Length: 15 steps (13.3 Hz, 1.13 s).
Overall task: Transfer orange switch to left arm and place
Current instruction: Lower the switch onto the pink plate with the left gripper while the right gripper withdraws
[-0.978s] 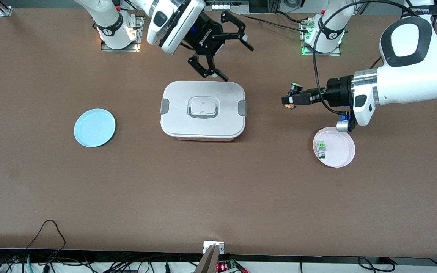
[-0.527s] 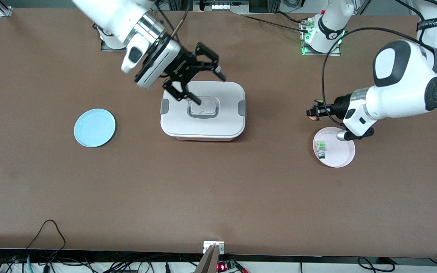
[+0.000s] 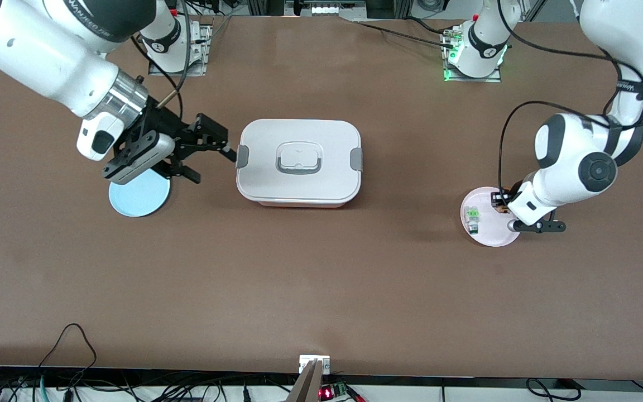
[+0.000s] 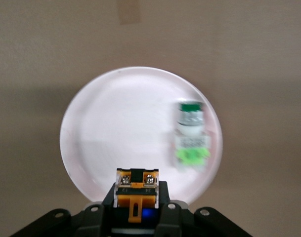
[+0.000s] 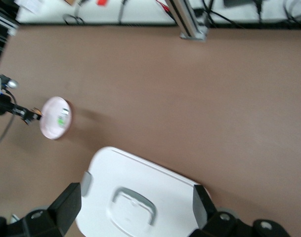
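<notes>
My left gripper point(image 3: 501, 202) is shut on the orange switch point(image 3: 502, 207) and holds it low over the edge of the pink plate point(image 3: 497, 231). The left wrist view shows the switch point(image 4: 136, 185) clamped in that gripper point(image 4: 137, 198), its orange body and two screws facing the plate point(image 4: 115, 128). My right gripper point(image 3: 205, 157) is open and empty, in the air between the blue plate point(image 3: 134, 202) and the white box point(image 3: 298, 162). In the right wrist view its gripper point(image 5: 135, 206) has the jaws spread wide, with the box point(image 5: 140, 197) seen between them.
A green-and-white switch point(image 3: 471, 218) lies on the pink plate and also shows in the left wrist view point(image 4: 191, 136). The box stands mid-table between the two plates. The right wrist view shows the pink plate point(image 5: 55, 123) far off. Cables hang at the table's near edge.
My left gripper has moved sideways and come down over the pink plate, still holding the switch. My right gripper has swung from over the box toward the blue plate, still open.
</notes>
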### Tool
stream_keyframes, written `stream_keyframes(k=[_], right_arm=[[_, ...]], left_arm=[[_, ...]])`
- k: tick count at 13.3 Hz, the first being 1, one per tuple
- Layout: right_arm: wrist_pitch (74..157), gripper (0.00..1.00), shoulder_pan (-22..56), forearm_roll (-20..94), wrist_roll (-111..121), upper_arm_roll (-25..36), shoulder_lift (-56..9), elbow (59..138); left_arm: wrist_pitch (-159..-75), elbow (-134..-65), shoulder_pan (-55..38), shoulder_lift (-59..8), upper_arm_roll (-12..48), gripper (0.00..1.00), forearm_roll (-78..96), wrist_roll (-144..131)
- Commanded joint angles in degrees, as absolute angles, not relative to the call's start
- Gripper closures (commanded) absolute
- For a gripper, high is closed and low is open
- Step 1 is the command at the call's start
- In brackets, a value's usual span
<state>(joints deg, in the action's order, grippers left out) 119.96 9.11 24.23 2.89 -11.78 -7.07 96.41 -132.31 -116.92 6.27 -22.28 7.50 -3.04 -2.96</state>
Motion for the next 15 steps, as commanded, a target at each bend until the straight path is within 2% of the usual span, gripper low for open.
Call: stream_keyframes(k=[1,3,6,7,8,13,15], right_arm=[[113.49,0.00,9.32,17.43,2.11,-8.98,-7.21,95.54],[109.62,0.00,9.32,12.85,1.85,-7.22,-7.21,95.54],[105.22,0.00,8.88,9.77,-0.17,-2.12,-7.03,95.45],[103.90,0.00,7.14,7.32,-0.18,-2.11,-6.94,95.45],[102.67,0.00,5.99,5.21,-0.18,-2.11,-6.77,95.36],[97.40,0.00,-2.10,4.05,-0.26,-4.38,-5.45,95.10],[93.10,0.00,-2.46,-0.33,-0.26,-4.83,-5.45,92.04]], left_arm=[[-139.19,-117.60,6.24,-25.30,5.81,1.00,-6.76,-1.32],[-143.25,-117.51,6.24,-27.94,5.10,1.00,-7.38,-0.97],[-144.22,-117.16,5.80,-29.53,4.75,1.00,-7.21,-1.05],[-144.23,-117.16,5.71,-29.53,4.75,0.72,-7.03,-1.23],[-144.23,-117.25,5.71,-29.36,4.66,0.01,-7.21,-1.58],[-141.94,-120.93,6.33,-20.06,4.75,0.00,-7.38,-1.67],[-140.46,-120.85,5.54,-13.75,5.44,0.00,-7.38,-1.32]])
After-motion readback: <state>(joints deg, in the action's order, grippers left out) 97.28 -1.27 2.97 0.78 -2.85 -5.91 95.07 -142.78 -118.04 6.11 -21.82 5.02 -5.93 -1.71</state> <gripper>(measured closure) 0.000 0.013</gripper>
